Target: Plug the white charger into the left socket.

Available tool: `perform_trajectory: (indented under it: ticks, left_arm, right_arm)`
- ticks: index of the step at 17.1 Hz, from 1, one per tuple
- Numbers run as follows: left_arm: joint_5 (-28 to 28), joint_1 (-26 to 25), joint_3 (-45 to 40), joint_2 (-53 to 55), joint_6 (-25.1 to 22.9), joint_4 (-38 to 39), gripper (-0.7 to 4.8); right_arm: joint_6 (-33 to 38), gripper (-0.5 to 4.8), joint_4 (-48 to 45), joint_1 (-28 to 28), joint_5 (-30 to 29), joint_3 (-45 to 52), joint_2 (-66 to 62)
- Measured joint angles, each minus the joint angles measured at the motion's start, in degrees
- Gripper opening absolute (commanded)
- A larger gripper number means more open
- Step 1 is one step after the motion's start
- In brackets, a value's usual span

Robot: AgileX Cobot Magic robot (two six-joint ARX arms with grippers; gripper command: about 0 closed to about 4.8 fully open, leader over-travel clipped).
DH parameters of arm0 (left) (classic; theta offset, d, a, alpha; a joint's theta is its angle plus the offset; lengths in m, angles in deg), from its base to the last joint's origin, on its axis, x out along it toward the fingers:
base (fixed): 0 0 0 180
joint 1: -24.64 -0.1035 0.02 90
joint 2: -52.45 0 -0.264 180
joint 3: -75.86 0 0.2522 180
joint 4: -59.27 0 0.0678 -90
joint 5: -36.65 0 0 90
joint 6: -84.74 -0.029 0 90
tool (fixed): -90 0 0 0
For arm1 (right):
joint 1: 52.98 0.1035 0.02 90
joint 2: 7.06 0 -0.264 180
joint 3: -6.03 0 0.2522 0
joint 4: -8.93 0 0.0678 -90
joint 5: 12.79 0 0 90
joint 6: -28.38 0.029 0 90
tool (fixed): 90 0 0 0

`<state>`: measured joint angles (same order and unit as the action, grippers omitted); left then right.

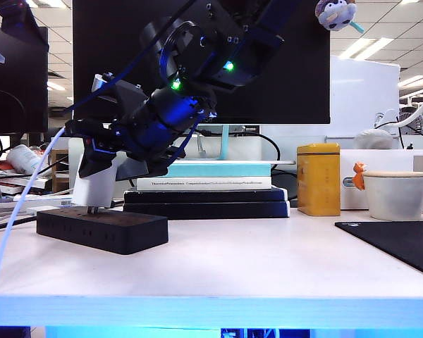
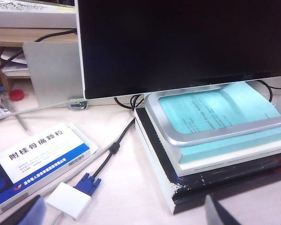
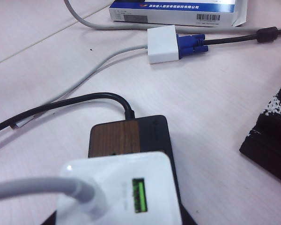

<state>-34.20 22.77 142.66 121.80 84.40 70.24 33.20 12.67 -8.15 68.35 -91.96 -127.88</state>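
We see right claw [image 1: 102, 165] holding white charger [image 1: 95, 186], prongs down at black power strip [image 1: 102, 229]. Left claw [image 2: 145, 220] spread wide high above table.

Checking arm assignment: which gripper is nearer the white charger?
Right. The right gripper holds the white charger over the black power strip; the left gripper is high above the table.
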Motion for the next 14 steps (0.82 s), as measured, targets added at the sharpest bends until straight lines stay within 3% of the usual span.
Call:
perform_trajectory:
  ticks: [7,9,12,13,14]
  left_arm:
    - [-0.22,1.16,0.0,0.63,-0.22,1.99,4.79]
    - [-0.13,3.89,-0.02,2.21,-4.11,2.05,4.79]
    - [-0.04,5.01,-0.02,2.29,-4.98,-0.68,4.79]
    - [0.0,5.03,-0.02,2.29,-5.03,-0.94,3.77]
    - [-0.11,5.01,-0.02,2.29,-5.03,-0.79,1.87]
  right_arm:
    - [-5.77,2.55,0.46,0.42,-0.26,-0.07,0.02]
    - [-7.87,2.55,0.52,0.68,-0.24,-0.07,0.07]
    - [-10.36,2.55,0.57,1.14,0.26,-0.07,0.07]
    - [-10.54,2.55,0.57,1.2,0.35,-0.07,0.09]
    - [-10.67,2.55,0.59,1.31,0.55,-0.07,0.07]
